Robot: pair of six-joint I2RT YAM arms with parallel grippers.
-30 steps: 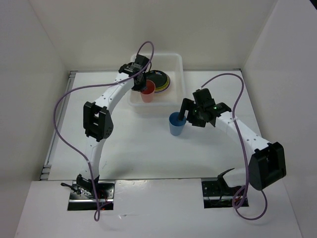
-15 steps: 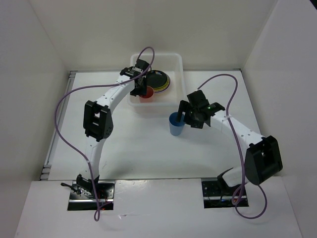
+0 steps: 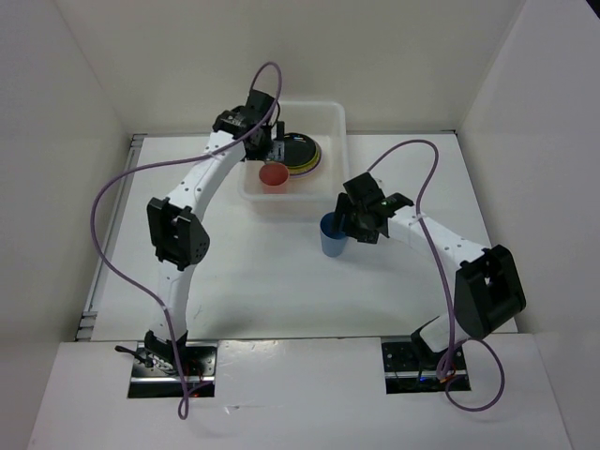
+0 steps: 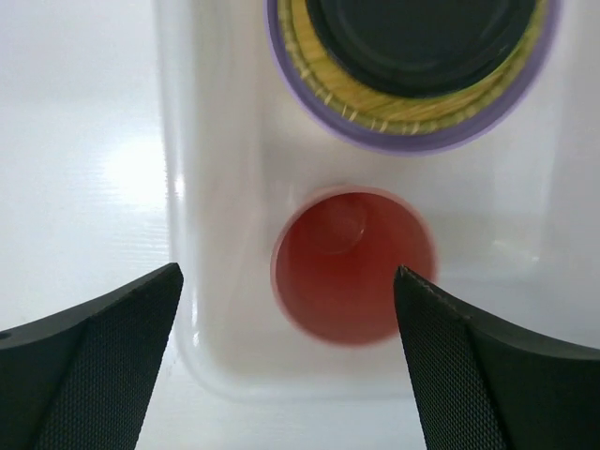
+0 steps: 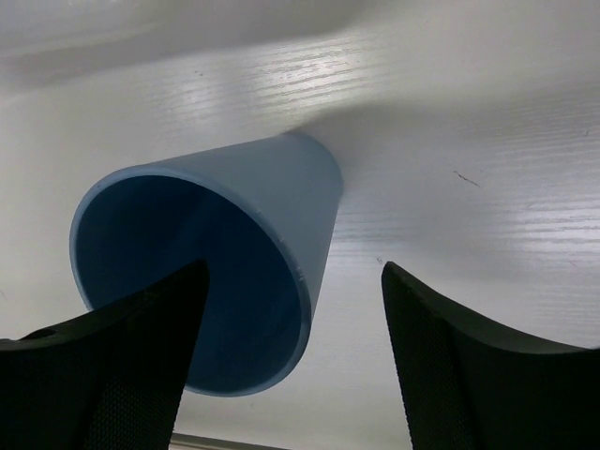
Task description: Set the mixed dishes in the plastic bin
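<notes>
The red cup (image 3: 274, 174) stands upright in the near left corner of the plastic bin (image 3: 334, 112), beside a stack of plates (image 3: 301, 153) with a black one on top. My left gripper (image 3: 271, 148) hovers open above the cup. In the left wrist view the red cup (image 4: 354, 267) lies free between the spread fingers (image 4: 94, 361), with the plates (image 4: 412, 66) beyond it. The blue cup (image 3: 332, 234) stands on the table in front of the bin. My right gripper (image 5: 293, 267) is open astride the blue cup's (image 5: 253, 202) rim, one finger inside and one outside.
White walls enclose the table on the left, back and right. The red cup sits just below the left fingers. Purple cables loop above both arms (image 3: 427, 150).
The left gripper has opened, let go of the red cup in the bin, and risen toward the back. The right gripper has come down so its fingers straddle the blue cup's rim.
</notes>
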